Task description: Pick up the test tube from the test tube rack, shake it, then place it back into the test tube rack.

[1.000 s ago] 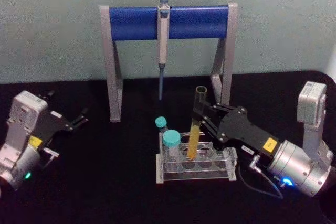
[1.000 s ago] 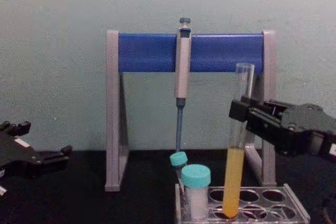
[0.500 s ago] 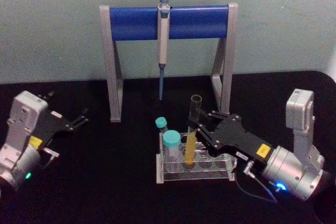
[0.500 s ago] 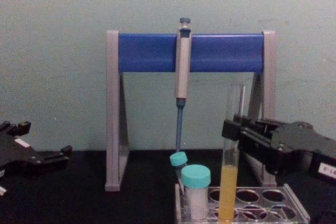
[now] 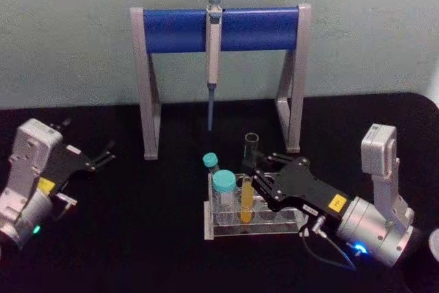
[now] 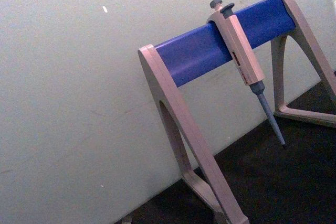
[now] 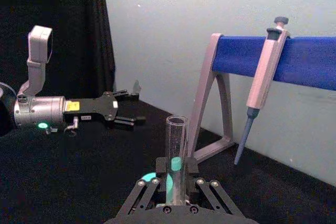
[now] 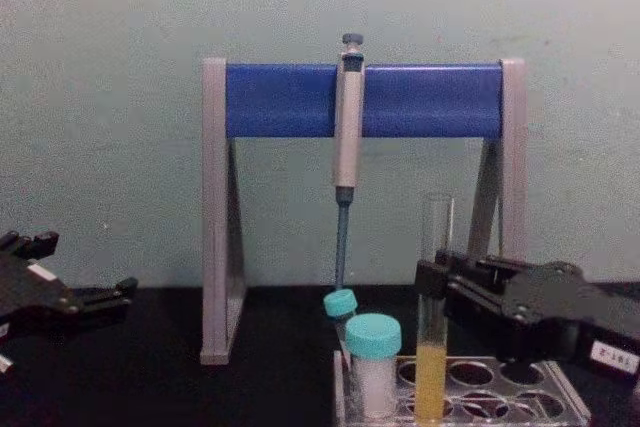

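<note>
On the far left of the black table (image 5: 137, 238), I kept my left gripper (image 5: 103, 154) parked, well apart from the work. Its fingers were spread open and held nothing. I could see it from the right wrist view too, off at the side.

Behind, the big pipette stand (image 5: 221, 29) stood by the wall, with the grey-blue pipette (image 5: 213, 53) hanging from its blue bar.

Near the middle sat the test tube rack (image 5: 255, 226), low and clear. Two teal-capped vials (image 5: 223, 182) stood in its left end.

Just beside them was the test tube (image 8: 433, 347). A second ago I had it up higher, with its round bottom only just at the rack's top. By this moment it had come down into a hole, and the yellow liquid (image 5: 245, 204) sat low between the rack's walls. The tube stood upright, with its open top poking up above the rack.

On the right, my right gripper (image 5: 255, 171) was clamped on the tube's clear upper part, one finger on each side. It had dropped down along with the tube.

I think the shaking was done and the tube was almost home. What was left, I judged, was to let go and pull my arm back without tipping the tube or bumping the vials.
</note>
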Controlling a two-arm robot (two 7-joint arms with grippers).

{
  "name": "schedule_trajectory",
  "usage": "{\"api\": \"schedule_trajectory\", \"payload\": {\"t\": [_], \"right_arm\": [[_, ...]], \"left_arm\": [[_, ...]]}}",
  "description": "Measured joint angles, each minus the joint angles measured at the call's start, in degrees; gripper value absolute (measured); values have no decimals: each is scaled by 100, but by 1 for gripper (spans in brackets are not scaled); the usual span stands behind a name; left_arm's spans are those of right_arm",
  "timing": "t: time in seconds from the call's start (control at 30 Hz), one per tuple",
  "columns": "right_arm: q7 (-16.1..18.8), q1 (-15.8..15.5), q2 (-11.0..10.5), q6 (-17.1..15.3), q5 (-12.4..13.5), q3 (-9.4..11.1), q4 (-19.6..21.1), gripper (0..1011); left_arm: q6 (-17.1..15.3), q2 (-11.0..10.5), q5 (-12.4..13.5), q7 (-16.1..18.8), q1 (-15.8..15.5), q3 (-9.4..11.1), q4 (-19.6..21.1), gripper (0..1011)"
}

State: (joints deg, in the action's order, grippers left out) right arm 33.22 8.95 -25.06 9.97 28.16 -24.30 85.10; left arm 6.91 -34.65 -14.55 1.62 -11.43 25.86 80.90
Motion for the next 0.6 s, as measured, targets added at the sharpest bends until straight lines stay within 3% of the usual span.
{"api": "schedule_trajectory", "payload": {"t": [0.6], "right_arm": [[-22,3,92,-47,-18,-12,-181,227]], "left_arm": [[0,0,0,0,0,0,0,1001]]}}
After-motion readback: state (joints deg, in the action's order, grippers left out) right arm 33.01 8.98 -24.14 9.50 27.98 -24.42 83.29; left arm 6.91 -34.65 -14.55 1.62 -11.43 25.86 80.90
